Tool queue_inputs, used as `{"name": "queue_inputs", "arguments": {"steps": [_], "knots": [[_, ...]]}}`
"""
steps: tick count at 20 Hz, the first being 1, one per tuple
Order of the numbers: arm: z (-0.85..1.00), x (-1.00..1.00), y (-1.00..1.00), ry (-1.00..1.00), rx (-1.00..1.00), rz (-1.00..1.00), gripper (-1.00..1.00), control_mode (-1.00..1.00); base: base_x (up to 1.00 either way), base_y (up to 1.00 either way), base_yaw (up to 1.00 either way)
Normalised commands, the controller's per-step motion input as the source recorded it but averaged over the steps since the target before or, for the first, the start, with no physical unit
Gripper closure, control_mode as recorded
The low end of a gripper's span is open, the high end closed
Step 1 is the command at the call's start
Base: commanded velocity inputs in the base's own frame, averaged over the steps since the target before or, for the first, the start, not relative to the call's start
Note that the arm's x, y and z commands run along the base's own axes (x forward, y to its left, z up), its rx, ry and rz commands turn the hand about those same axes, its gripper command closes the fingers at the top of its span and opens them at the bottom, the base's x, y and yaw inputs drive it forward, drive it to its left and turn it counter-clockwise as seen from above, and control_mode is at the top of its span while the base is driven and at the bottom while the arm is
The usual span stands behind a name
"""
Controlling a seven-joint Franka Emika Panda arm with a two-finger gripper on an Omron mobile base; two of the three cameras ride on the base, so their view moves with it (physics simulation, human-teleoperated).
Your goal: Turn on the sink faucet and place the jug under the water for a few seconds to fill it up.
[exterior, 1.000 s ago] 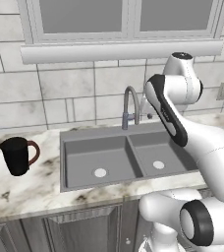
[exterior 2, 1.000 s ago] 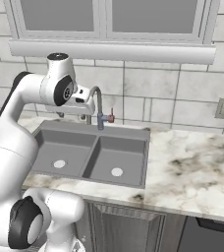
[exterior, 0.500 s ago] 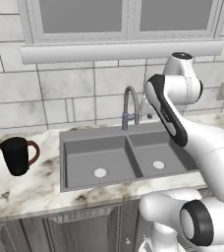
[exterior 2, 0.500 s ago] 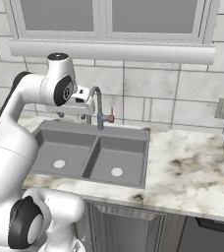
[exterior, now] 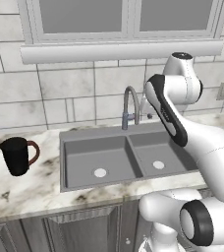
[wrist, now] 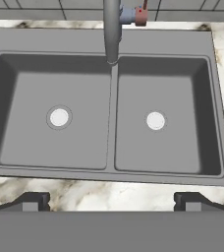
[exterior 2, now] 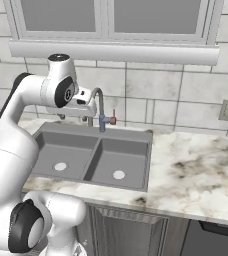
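In the left base view, a grey faucet [exterior: 129,106] arches over the back edge of a dark sink [exterior: 128,133] with 2 basins, each with a pale round drain. A black jug [exterior: 16,155] with a reddish handle stands upright on the marble counter [exterior: 40,189] well to the left of the sink, untouched. The white arm [exterior: 182,123] rises on the right and bends toward the wall behind the faucet; its hand is hidden by the arm here. In the right base view, the hand hangs high, just beside the faucet's [exterior 2: 100,107] arch, above the left basin, and a small reddish lever [exterior 2: 112,120] sticks out at the faucet base. In the hand view, the camera looks straight down on the sink [wrist: 111,44]; the spout [wrist: 112,32] ends over the divider between the 2 basins, no water stream can be made out, and the gripper [wrist: 112,201] has its 2 dark tips far apart, open and empty. The risks, as a judgement: the lever is small and close to the spout, so a wide-open approach could knock the neck or slip past the lever. With the spout over the divider, water might split between basins, making jug placement awkward. The jug is far off, so a long reach is needed.
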Motion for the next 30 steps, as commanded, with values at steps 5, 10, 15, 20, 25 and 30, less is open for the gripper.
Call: {"name": "queue_inputs", "arguments": {"steps": [5, 10, 15, 20, 25, 30], "knots": [[0.0, 0.0, 0.0, 0.0, 0.0, 0.0, -1.0, 1.0, 0.0, 0.0, 0.0], [-0.23, 0.12, -0.51, -0.07, 0.05, 0.07, -1.0, -1.0, 0.0, 0.0, 0.0], [-0.4, 0.3, -0.93, -0.31, 0.16, 0.27, -1.0, -1.0, 0.0, 0.0, 0.0], [-0.48, 0.36, -0.33, -0.48, 0.09, 0.41, -1.0, -1.0, 0.0, 0.0, 0.0], [-0.29, 0.4, -0.01, -0.43, 0.04, 0.44, -1.0, -1.0, 0.0, 0.0, 0.0], [0.0, 0.63, -0.01, -0.28, 0.06, 0.35, -1.0, -1.0, 0.0, 0.0, 0.0]]}}
